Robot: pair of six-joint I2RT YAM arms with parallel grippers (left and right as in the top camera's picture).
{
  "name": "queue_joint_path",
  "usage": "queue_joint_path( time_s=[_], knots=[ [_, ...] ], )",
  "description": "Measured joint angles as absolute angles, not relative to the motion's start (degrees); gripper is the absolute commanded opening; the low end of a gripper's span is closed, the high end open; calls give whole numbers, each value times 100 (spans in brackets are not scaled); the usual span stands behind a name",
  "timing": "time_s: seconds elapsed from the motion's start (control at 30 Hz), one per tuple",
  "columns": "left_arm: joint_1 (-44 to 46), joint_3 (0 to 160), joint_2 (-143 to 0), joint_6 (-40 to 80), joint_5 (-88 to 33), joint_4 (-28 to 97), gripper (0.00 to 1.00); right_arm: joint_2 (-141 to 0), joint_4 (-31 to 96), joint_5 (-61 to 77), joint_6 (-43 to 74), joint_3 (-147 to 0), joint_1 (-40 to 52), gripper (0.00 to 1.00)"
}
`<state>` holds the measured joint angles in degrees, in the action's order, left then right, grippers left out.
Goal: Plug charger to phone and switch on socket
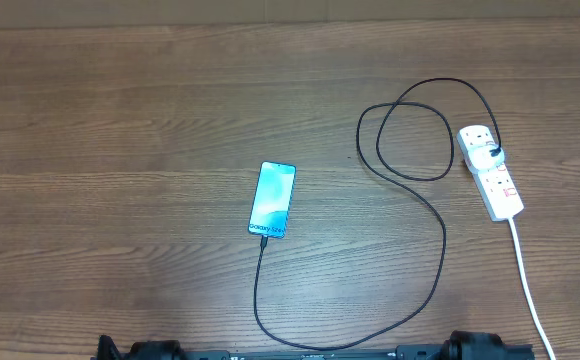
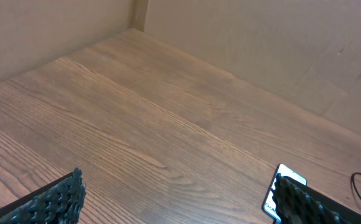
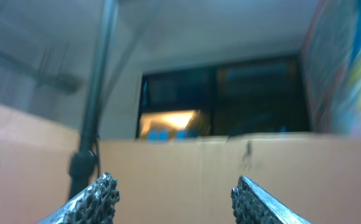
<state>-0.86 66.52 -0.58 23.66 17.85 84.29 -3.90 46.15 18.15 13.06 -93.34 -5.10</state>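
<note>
The phone [image 1: 272, 199] lies mid-table, its blue-teal screen lit. The charger's black cable [image 1: 440, 250] leaves the phone's near end, where its tip sits against the edge, then loops right and back to a white adapter [image 1: 488, 152] seated in the socket [image 1: 500, 185], a white power strip at right. My left gripper [image 2: 177, 183] hovers open above bare wood, and the phone [image 2: 280, 182] peeks from behind its right finger [image 2: 308, 202]. My right gripper [image 3: 174, 183] is open and empty, pointing upward away from the table.
The strip's white cord [image 1: 528, 290] runs to the front edge at right. Both arm bases [image 1: 135, 350] [image 1: 475, 347] sit at the front edge. A cardboard wall [image 2: 261, 43] bounds the far side. A metal pole [image 3: 96, 93] shows in the right wrist view.
</note>
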Motion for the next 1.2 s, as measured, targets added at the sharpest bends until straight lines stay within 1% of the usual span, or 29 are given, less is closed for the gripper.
queue_joint_path(
  time_s=[0.17,0.2,0.23,0.33,0.43,0.5,0.53,0.57,0.67,0.87,0.97,1.03,1.1,1.2],
  knots=[
    [-86,6652,-58,2366,1782,8429,100,-84,4604,1041,1234,-9933,-513,66],
    [-86,6652,-58,2368,1785,8429,100,-49,4609,952,1225,-9966,-517,73],
    [-86,6652,-58,2366,1782,8429,99,-32,4617,823,1214,-9983,-523,75],
    [-86,6652,-58,2366,1782,8429,99,-32,4685,681,1192,-9894,-534,79],
    [-86,6652,-58,2366,1782,8429,100,-32,4659,565,1192,-9854,-561,81],
    [-86,6652,-58,2366,1785,8429,100,-32,4593,445,1194,-9863,-565,89],
    [-86,6652,-58,2368,1785,8429,100,-32,4578,395,1184,-9874,-565,96],
    [-86,6652,-58,2366,1782,8429,99,-32,4567,346,1175,-9896,-567,100],
    [-86,6652,-58,2368,1785,8429,100,-32,4359,266,1184,-9907,-587,100],
    [-86,6652,-58,2368,1785,8438,99,-32,2578,134,1194,-9620,-589,100],
    [-86,6652,-58,2366,1785,8442,99,-32,2018,-156,1194,-9080,-585,100],
    [-86,6652,-58,2368,1785,8440,100,-32,1804,-316,1194,-8407,-585,100],
    [-86,6652,-58,2366,1785,8442,100,-32,1796,-370,1197,-8014,-587,100],
    [-86,6652,-58,2368,1785,8442,100,-34,1817,-427,1267,-6792,-585,100]
  ],
)
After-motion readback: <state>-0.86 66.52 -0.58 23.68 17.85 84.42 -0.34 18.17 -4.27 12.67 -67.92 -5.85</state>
